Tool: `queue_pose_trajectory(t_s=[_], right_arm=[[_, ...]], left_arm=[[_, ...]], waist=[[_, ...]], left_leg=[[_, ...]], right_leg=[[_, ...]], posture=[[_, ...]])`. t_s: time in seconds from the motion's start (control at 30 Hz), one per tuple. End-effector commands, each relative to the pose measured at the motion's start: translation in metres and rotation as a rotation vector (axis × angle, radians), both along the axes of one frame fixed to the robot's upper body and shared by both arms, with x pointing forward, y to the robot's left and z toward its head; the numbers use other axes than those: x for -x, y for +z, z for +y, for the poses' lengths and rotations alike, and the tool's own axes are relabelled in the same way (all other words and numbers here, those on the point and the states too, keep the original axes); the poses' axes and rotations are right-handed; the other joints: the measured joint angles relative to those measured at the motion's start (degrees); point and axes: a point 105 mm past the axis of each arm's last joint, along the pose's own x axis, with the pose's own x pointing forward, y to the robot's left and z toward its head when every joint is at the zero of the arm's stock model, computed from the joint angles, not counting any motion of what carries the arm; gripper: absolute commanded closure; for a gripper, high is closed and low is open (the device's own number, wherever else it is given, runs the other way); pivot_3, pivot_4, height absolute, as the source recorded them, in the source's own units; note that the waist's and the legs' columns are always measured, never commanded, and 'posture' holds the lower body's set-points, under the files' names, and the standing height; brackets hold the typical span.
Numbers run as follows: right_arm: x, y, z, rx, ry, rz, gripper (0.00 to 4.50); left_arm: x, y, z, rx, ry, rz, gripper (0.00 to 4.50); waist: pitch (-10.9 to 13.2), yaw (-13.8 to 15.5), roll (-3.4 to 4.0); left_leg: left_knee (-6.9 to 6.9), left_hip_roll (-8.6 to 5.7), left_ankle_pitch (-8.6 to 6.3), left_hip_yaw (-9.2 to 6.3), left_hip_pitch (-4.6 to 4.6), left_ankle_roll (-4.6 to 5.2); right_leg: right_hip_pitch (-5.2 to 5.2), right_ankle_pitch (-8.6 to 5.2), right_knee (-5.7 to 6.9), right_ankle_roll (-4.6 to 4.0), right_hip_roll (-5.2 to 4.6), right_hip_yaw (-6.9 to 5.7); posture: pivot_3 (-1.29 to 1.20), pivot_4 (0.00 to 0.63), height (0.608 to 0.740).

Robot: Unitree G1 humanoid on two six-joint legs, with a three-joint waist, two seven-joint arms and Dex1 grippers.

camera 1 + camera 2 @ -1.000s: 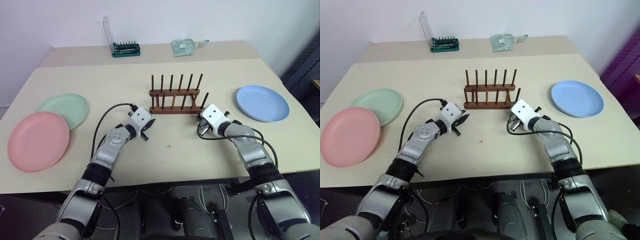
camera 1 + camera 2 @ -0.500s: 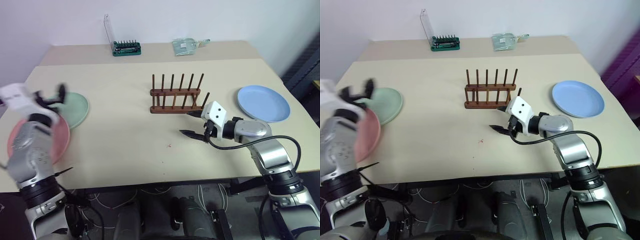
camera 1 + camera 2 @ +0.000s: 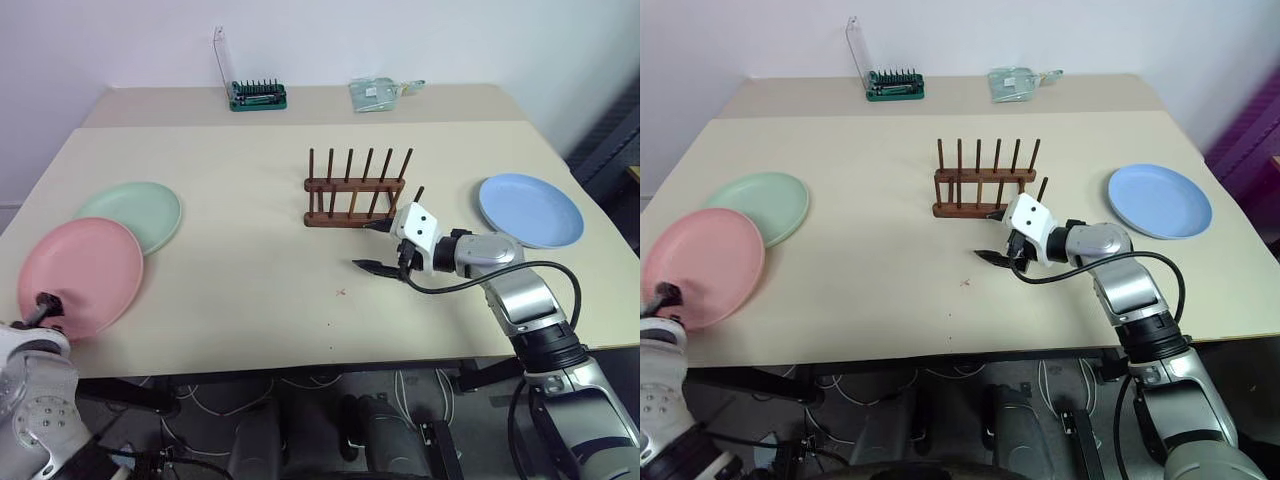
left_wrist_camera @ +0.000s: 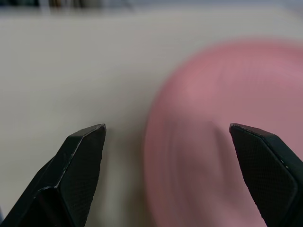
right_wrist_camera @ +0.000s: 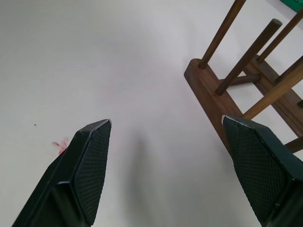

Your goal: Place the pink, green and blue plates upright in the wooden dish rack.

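The pink plate (image 3: 80, 275) lies flat at the table's left front, with the green plate (image 3: 135, 213) just behind it and partly under its rim. Far right lies the blue plate (image 3: 530, 208). The wooden dish rack (image 3: 358, 190) stands mid-table with no plate in it. My left gripper (image 4: 166, 126) is open at the pink plate's near edge, the plate's rim lying ahead between its fingers (image 4: 83, 156). My right gripper (image 3: 367, 247) is open and holds nothing, just in front of the rack's near right end and pointing left; the rack's rail (image 5: 213, 101) shows beside one finger.
A green-based tool holder with a clear lid (image 3: 250, 95) and a clear plastic bag (image 3: 375, 92) sit at the table's back edge. A small red mark (image 3: 340, 292) is on the tabletop in front of the rack. Bare tabletop lies between the rack and the left plates.
My left arm swung from the table's middle out to the far left, to the pink plate's near edge, and its gripper opened. The right gripper opened and turned to point left.
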Motion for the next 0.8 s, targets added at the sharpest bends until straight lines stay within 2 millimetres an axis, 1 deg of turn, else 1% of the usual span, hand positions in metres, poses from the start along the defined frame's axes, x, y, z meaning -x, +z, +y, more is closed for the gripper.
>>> queue_pose_trajectory(t_s=[0.03, 0.1, 0.13, 0.17, 0.23, 0.27, 0.3, 0.33, 0.4, 0.47, 0.57, 0.6, 0.67, 0.7, 0.73, 0.77, 0.8], right_arm=[[-0.003, 0.014, 0.006, -0.012, 0.023, -0.059, 0.69], [-0.003, 0.014, 0.006, -0.01, 0.019, -0.064, 0.69], [-0.003, 0.013, 0.005, -0.008, 0.016, -0.067, 0.62], [-0.003, 0.013, 0.005, -0.006, 0.014, -0.069, 0.62], [-0.002, 0.013, 0.003, -0.007, 0.006, -0.072, 0.62], [-0.002, 0.012, 0.002, -0.007, 0.002, -0.072, 0.62], [-0.001, 0.012, 0.001, -0.008, 0.0, -0.072, 0.62], [0.0, 0.011, 0.001, -0.007, -0.002, -0.072, 0.62], [0.001, 0.011, -0.001, -0.007, -0.004, -0.071, 0.62], [0.003, 0.011, -0.002, -0.009, -0.006, -0.07, 0.62], [0.006, 0.014, -0.003, -0.017, -0.003, -0.077, 0.62], [0.007, 0.016, -0.003, -0.024, -0.001, -0.077, 0.62], [0.014, 0.02, -0.002, -0.05, 0.037, -0.035, 0.62], [0.018, 0.023, -0.001, -0.049, 0.058, -0.026, 0.38], [0.02, 0.024, 0.0, -0.047, 0.071, -0.022, 0.12], [0.022, 0.027, 0.002, -0.045, 0.084, -0.028, 0.02], [0.024, 0.033, 0.005, -0.053, 0.099, -0.045, 0.02]], left_arm=[[0.001, 0.002, -0.001, 0.037, 0.024, -0.032, 0.21], [-0.003, -0.001, -0.004, 0.065, 0.014, -0.049, 0.21], [-0.004, -0.002, -0.005, 0.084, 0.02, -0.059, 0.7], [-0.004, -0.003, -0.006, 0.096, 0.025, -0.065, 0.94], [-0.006, -0.004, -0.007, 0.107, 0.023, -0.077, 1.84], [-0.007, -0.004, -0.007, 0.111, 0.026, -0.089, 2.48], [-0.007, -0.005, -0.008, 0.122, 0.028, -0.099, 2.89], [-0.007, -0.006, -0.008, 0.13, 0.03, -0.102, 3.45], [-0.007, -0.007, -0.008, 0.126, 0.027, -0.099, 4.38], [-0.007, -0.006, -0.009, 0.109, 0.025, -0.105, 4.45], [-0.013, 0.01, -0.015, 0.027, -0.041, -0.194, 4.45], [-0.016, 0.022, -0.02, -0.042, -0.094, -0.231, 4.45], [-0.02, 0.041, -0.032, -0.097, -0.16, -0.336, 4.45], [-0.023, 0.055, -0.039, -0.116, -0.192, -0.41, 4.48], [-0.025, 0.064, -0.043, -0.124, -0.207, -0.458, 4.5], [-0.029, 0.072, -0.047, -0.144, -0.232, -0.479, 4.5], [-0.035, 0.08, -0.052, -0.172, -0.264, -0.488, 4.5]], waist=[[0.0, 0.2, 0.01], [0.0, 0.4, 0.01], [0.0, 0.5, 0.01], [0.0, 0.5, 0.01], [0.0, 0.6, 0.01], [0.0, 0.6, 0.01], [0.0, 0.6, 0.01], [0.0, 0.6, 0.01], [0.0, 0.6, 0.01], [0.0, 0.5, 0.02], [0.0, 0.5, 0.02], [0.0, 0.5, 0.02], [0.0, 0.6, 0.02], [0.0, 0.6, 0.02], [0.0, 0.6, 0.01], [0.0, 0.6, 0.01], [0.0, 0.5, 0.01]], left_leg=[[0.0, 0.0, 0.0, 0.0, 0.0, 0.0], [0.0, 0.0, 0.0, 0.02, 0.0, -0.01], [0.0, -0.01, -0.01, 0.03, 0.0, -0.01], [0.0, -0.01, -0.01, 0.02, 0.0, -0.01], [0.0, -0.01, -0.01, 0.02, 0.0, -0.01], [0.0, -0.01, -0.01, 0.02, 0.0, -0.01], [0.0, -0.01, -0.01, 0.02, 0.0, -0.01], [0.0, -0.01, -0.01, 0.02, 0.0, -0.01], [0.0, -0.01, -0.01, 0.02, 0.0, -0.02], [0.0, 0.0, -0.01, 0.02, -0.01, -0.02], [-0.01, 0.0, -0.02, 0.02, -0.01, -0.02], [-0.01, 0.01, -0.02, 0.02, -0.03, -0.03], [-0.01, 0.04, -0.04, -0.01, -0.09, -0.06], [-0.01, 0.08, -0.04, -0.05, -0.17, -0.07], [-0.01, 0.11, -0.04, -0.09, -0.24, -0.07], [-0.01, 0.13, -0.04, -0.12, -0.33, -0.07], [-0.01, 0.13, -0.05, -0.11, -0.36, -0.07]], right_leg=[[0.0, 0.0, 0.0, 0.0, 0.0, 0.0], [0.0, 0.0, -0.01, 0.0, -0.01, 0.0], [0.0, 0.0, -0.03, 0.0, -0.02, 0.0], [0.0, 0.0, -0.03, 0.0, -0.03, 0.0], [0.01, 0.0, -0.03, 0.0, -0.03, 0.0], [0.01, 0.0, -0.04, 0.0, -0.04, 0.0], [0.01, 0.0, -0.04, 0.0, -0.03, 0.0], [0.01, 0.0, -0.04, 0.0, -0.03, 0.0], [0.01, 0.0, -0.05, 0.0, -0.03, 0.0], [0.01, 0.0, -0.06, 0.0, -0.03, -0.01], [0.0, 0.0, -0.08, 0.0, -0.03, -0.01], [-0.01, 0.0, -0.1, 0.0, -0.03, -0.01], [-0.02, 0.02, -0.21, -0.03, -0.02, -0.06], [-0.03, 0.04, -0.33, -0.05, -0.03, -0.11], [-0.04, 0.07, -0.43, -0.06, -0.04, -0.14], [-0.08, 0.11, -0.53, -0.06, -0.04, -0.18], [-0.08, 0.13, -0.58, -0.05, -0.04, -0.18]], posture=[[0.0, 0.15, 0.73], [0.0, 0.15, 0.73], [0.0, 0.15, 0.73], [0.0, 0.15, 0.73], [0.0, 0.15, 0.73], [0.0, 0.15, 0.73], [0.0, 0.15, 0.73], [0.0, 0.15, 0.73], [0.0, 0.15, 0.73], [0.0, 0.15, 0.73], [0.0, 0.15, 0.73], [0.0, 0.15, 0.73], [0.0, 0.15, 0.73], [0.0, 0.15, 0.73], [0.0, 0.15, 0.73], [0.0, 0.15, 0.73], [0.0, 0.15, 0.73]])
